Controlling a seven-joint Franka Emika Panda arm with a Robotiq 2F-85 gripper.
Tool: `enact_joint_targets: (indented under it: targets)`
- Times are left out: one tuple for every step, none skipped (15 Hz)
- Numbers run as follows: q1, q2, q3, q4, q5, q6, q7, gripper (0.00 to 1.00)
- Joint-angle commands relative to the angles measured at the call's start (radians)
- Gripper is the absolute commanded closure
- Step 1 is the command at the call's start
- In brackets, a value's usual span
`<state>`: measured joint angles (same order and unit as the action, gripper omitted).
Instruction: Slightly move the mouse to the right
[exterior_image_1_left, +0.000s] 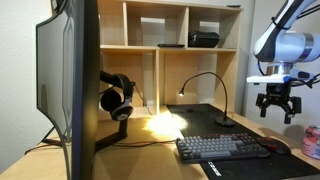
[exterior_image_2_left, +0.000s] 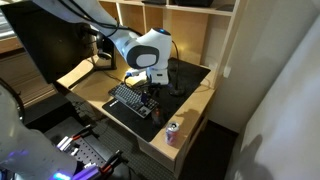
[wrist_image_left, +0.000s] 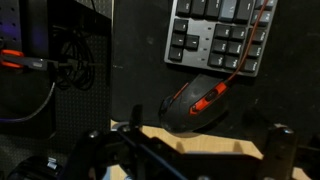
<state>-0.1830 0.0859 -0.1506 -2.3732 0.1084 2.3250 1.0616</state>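
The mouse is black and dome-shaped with orange accents. It lies on a dark desk mat just beside the end of the keyboard. In an exterior view the mouse sits between the keyboard and the reddish can. My gripper hangs open and empty above the mouse, clear of it. In the wrist view its fingers frame the bottom edge, with the mouse just beyond them. In an exterior view the gripper partly hides the keyboard.
A large monitor stands on the wooden desk. Headphones hang beside it and a gooseneck lamp stands behind the keyboard. A shelf unit lines the back. A can stands near the desk's front edge.
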Motion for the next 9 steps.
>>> enact_joint_targets:
  targets:
    - [0.024,0.049,-0.018,0.029,-0.061,-0.003,0.092,0.00]
    - [0.024,0.093,-0.021,0.054,-0.044,0.006,0.166,0.00]
    - [0.018,0.122,-0.021,0.067,-0.002,0.010,0.198,0.00]
    - [0.014,0.142,-0.024,0.073,0.032,0.018,0.228,0.00]
    - [0.013,0.161,-0.027,0.078,0.059,0.027,0.263,0.00]
    - [0.009,0.175,-0.028,0.084,0.105,0.023,0.280,0.00]
    - [0.007,0.182,-0.028,0.078,0.149,0.051,0.299,0.00]
    - [0.007,0.193,-0.031,0.078,0.188,0.070,0.320,0.00]
    - [0.012,0.201,-0.036,0.068,0.208,0.110,0.343,0.00]
